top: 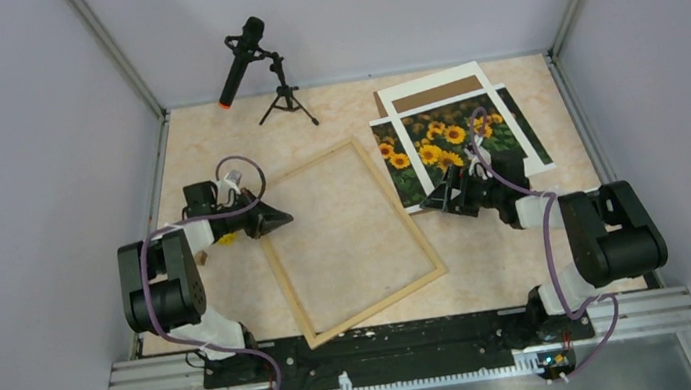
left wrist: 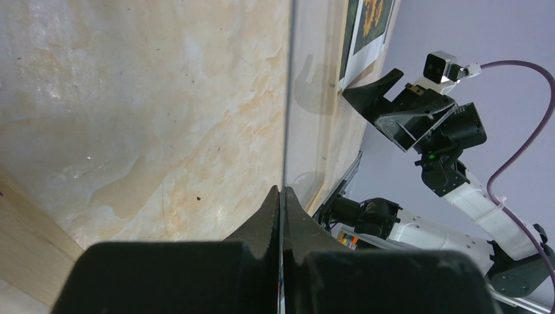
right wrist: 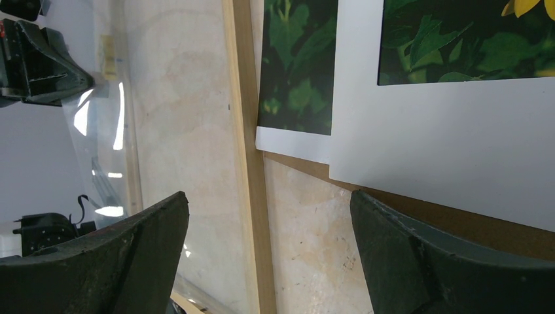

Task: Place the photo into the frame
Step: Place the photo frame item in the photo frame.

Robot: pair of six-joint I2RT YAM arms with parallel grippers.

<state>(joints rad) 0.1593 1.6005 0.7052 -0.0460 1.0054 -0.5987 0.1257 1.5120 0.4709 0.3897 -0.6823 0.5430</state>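
The light wood frame (top: 376,304) lies flat mid-table, its right rail in the right wrist view (right wrist: 252,196). The sunflower photo (top: 431,148) lies at the back right under a white mat (top: 506,123), on a brown backing board (top: 434,95). The photo's lower corner shows in the right wrist view (right wrist: 294,78). My left gripper (top: 279,219) is shut on the edge of a clear sheet (left wrist: 286,98) at the frame's left side. My right gripper (top: 433,202) is open and empty just off the photo's near-left corner, straddling bare table beside the frame rail (right wrist: 268,203).
A microphone on a small tripod (top: 243,62) stands at the back left. The enclosure walls close in on three sides. The mat (right wrist: 445,144) and backing board (right wrist: 458,219) overlap close to my right finger.
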